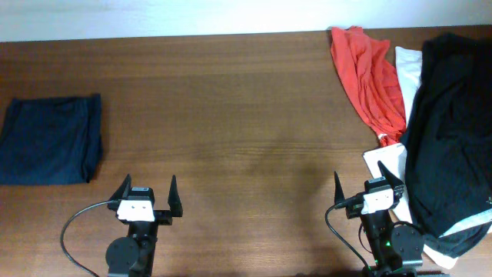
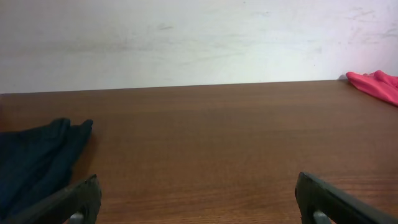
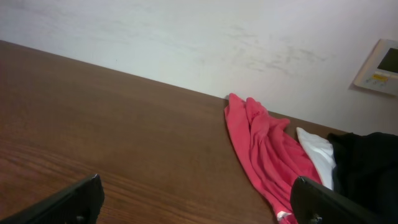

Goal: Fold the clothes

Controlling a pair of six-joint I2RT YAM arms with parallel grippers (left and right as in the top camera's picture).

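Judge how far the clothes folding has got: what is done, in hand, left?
Done: one dark navy folded cloth lies at the left. In hand: nothing; left end effector and right end effector are open, empty. Left: crumpled red shirt, white garment and black garment, piled unfolded.

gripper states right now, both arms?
Left gripper: open, holding nothing.
Right gripper: open, holding nothing.
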